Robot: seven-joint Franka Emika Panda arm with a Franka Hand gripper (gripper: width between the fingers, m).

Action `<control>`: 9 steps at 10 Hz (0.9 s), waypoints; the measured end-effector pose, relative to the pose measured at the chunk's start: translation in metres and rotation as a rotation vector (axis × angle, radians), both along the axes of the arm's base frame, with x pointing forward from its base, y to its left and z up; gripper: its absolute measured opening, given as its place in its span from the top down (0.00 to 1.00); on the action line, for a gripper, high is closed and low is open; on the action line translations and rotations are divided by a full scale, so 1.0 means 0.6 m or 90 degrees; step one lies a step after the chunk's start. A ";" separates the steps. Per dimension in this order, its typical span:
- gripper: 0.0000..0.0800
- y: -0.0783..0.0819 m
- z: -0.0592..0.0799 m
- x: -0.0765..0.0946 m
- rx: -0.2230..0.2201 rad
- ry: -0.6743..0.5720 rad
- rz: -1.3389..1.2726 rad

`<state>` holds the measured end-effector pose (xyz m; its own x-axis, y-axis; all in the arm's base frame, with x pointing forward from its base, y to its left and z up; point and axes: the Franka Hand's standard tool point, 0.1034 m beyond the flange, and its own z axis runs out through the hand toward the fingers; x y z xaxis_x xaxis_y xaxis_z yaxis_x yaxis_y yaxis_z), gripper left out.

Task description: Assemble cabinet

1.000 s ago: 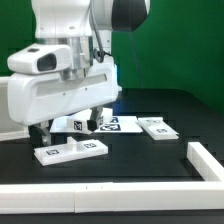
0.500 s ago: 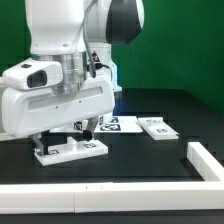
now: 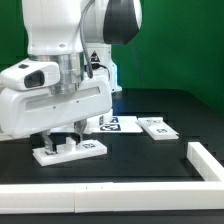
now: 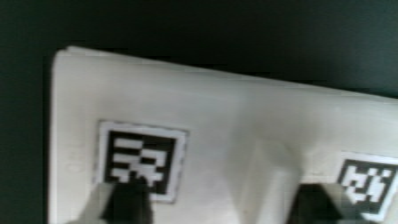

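A flat white cabinet panel (image 3: 88, 148) with small tags lies on the black table at the exterior view's left. My gripper (image 3: 61, 141) is down over its left part, with the fingers (image 3: 45, 139) partly open and low at the panel. In the wrist view the panel (image 4: 231, 120) fills the picture, with one tag (image 4: 143, 155) by each dark fingertip (image 4: 121, 205). The gripper (image 4: 222, 207) is open and holds nothing. A second tagged panel (image 3: 158, 127) lies further to the right. The box body is partly in view behind the gripper.
A tagged flat white piece (image 3: 120, 123) lies behind, partly hidden by the arm. A long plain white rail (image 3: 100, 196) runs along the front and turns up at the right (image 3: 206, 160). A green wall stands behind.
The arm has come down and moved toward the exterior view's left, so the open fingers now sit low over the left panel. The panels have not moved.
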<state>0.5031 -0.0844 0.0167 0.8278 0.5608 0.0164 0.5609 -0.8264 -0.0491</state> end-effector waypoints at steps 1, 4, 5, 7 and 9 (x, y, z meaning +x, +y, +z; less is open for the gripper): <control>0.73 0.000 0.000 0.000 0.000 0.000 0.000; 0.92 -0.026 0.003 0.009 0.000 -0.008 0.116; 0.92 -0.042 0.004 0.024 0.005 0.001 0.164; 0.92 -0.052 0.002 0.063 0.000 -0.003 0.251; 0.92 -0.044 0.002 0.070 0.000 -0.006 0.281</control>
